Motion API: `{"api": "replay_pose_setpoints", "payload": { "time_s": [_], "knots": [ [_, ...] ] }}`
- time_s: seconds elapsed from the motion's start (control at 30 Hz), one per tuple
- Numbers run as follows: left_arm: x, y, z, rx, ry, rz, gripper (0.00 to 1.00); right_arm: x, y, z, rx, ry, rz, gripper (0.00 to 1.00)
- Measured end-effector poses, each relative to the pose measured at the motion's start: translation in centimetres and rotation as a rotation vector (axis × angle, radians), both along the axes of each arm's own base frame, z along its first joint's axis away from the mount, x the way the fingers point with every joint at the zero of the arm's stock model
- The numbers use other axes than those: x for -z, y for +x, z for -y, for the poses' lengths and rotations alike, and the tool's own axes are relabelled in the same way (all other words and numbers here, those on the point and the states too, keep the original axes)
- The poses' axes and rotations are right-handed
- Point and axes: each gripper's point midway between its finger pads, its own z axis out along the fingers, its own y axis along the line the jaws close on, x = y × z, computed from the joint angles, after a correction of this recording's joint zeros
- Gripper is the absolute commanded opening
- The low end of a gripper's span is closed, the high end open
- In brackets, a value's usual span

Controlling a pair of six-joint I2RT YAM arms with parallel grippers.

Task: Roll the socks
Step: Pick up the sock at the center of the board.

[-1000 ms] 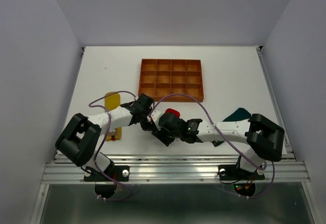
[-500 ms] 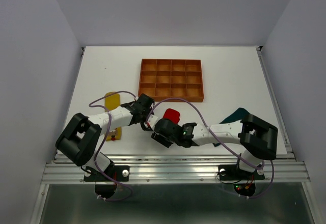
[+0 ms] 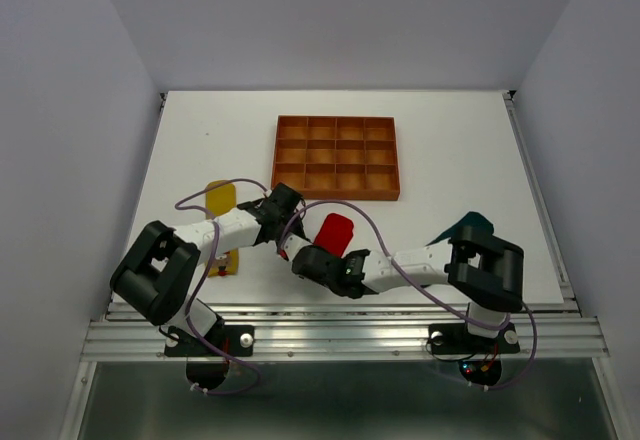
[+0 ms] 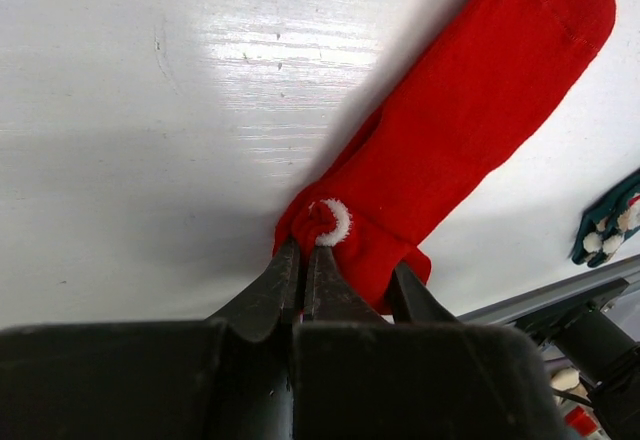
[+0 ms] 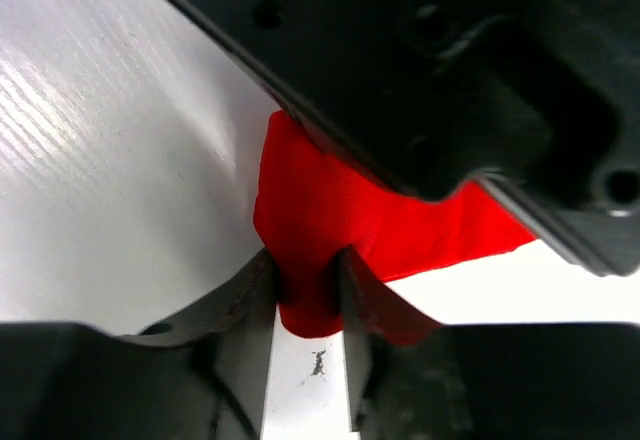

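The red sock (image 3: 334, 232) lies stretched out near the table's front middle. My left gripper (image 3: 287, 244) is shut on its near end. In the left wrist view the jaws (image 4: 305, 250) pinch a bunched bit with white trim, and the red sock (image 4: 470, 110) runs away up to the right. My right gripper (image 3: 303, 258) reaches in from the right and is shut on the same end. Its fingers (image 5: 308, 272) clamp a fold of the red sock (image 5: 320, 205) under the left gripper's black body. The yellow sock (image 3: 221, 198) lies at the left, partly under the left arm. The teal sock (image 3: 466, 226) lies at the right.
The orange-brown compartmented tray (image 3: 336, 156) stands behind the socks at the middle of the table. The two arms meet close together near the front edge. The teal sock also shows at the right edge of the left wrist view (image 4: 608, 232).
My right gripper has moved left and nearer, toward the left gripper. More of the red sock shows, as the right gripper no longer covers it.
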Motion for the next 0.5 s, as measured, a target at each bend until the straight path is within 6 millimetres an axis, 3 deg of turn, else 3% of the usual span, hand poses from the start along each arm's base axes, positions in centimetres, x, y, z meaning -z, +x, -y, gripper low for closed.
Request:
{"api": "replay_pose_setpoints", "payload": {
  "time_s": [0.13, 0.2, 0.23, 0.5],
  "knots": [
    [0.00, 0.00, 0.01, 0.000, -0.003, -0.003, 0.00, 0.05, 0.18, 0.02, 0.016, -0.021, 0.040, 0.15],
    [0.00, 0.00, 0.00, 0.000, -0.003, -0.003, 0.14, 0.02, 0.20, 0.02, 0.019, -0.025, 0.049, 0.12],
    [0.00, 0.01, 0.00, -0.001, -0.003, -0.003, 0.26, 0.02, 0.19, 0.02, 0.019, -0.025, 0.049, 0.10],
    [-0.09, -0.08, -0.51, -0.010, 0.020, -0.004, 0.49, 0.34, -0.74, -0.50, -0.008, 0.003, -0.020, 0.06]
  ]
}}
